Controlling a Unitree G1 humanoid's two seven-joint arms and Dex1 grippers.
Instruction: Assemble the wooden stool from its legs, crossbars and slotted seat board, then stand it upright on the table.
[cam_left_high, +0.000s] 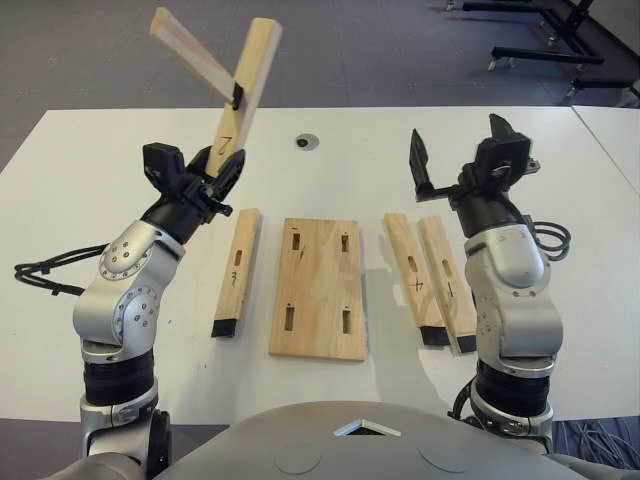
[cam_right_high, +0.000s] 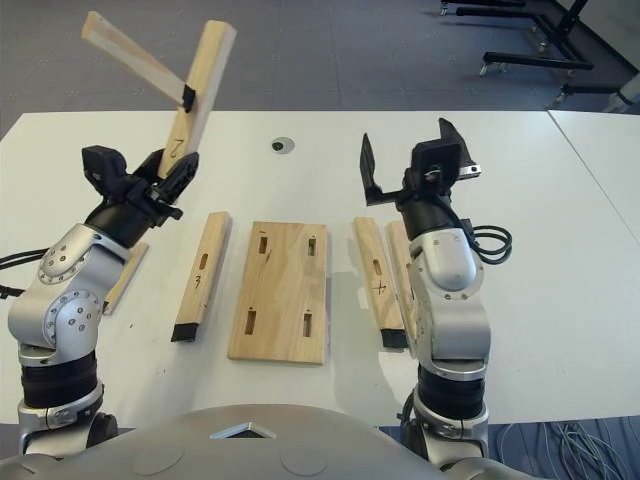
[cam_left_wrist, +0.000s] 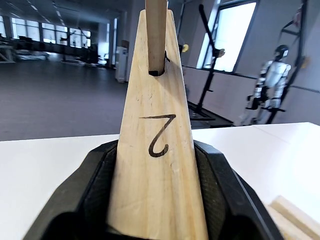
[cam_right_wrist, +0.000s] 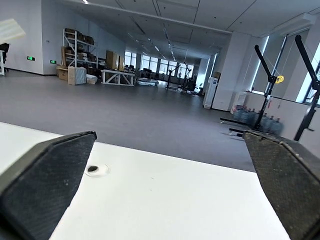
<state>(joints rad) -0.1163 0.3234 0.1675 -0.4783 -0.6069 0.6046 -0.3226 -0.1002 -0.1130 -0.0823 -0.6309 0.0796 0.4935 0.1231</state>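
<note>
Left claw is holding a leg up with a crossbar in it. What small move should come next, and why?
Probably raise the open, empty right claw to grasp the crossbar's free end: the left claw holds leg 2 with a crossbar slotted in, whose free end is clear to grip.

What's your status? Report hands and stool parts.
Left hand shut on leg 2, crossbar slotted in, held high. Right hand open, empty. Seat board flat on table, unobstructed.
</note>
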